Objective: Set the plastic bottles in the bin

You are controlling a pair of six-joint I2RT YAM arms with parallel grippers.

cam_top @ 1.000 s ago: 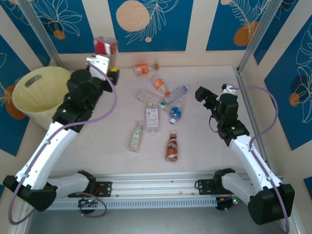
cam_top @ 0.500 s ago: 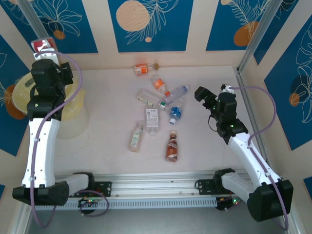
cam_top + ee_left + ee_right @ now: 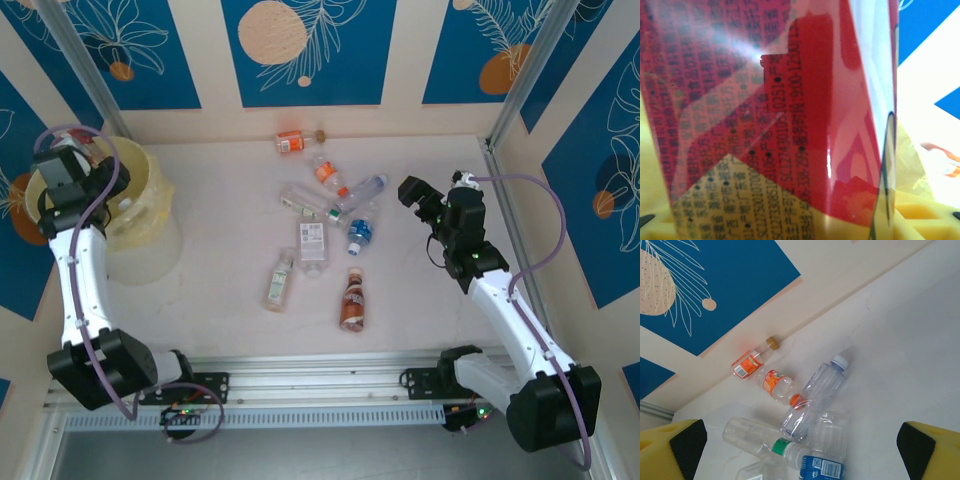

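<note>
Several plastic bottles [image 3: 312, 240] lie loose in the middle of the counter [image 3: 220, 270], some touching. One orange-labelled bottle [image 3: 290, 141] lies apart, near the far edge. We judge them light, thin-walled, slick and apt to roll, so a gentle hold across the body at the label should suit best. One red-labelled bottle [image 3: 790, 125] is pinched in the left hand [image 3: 72, 158], at the rim of the bin [image 3: 145, 215] on the far left. The right hand [image 3: 415, 192] hangs spread wide beside the cluster, holding nothing.
</note>
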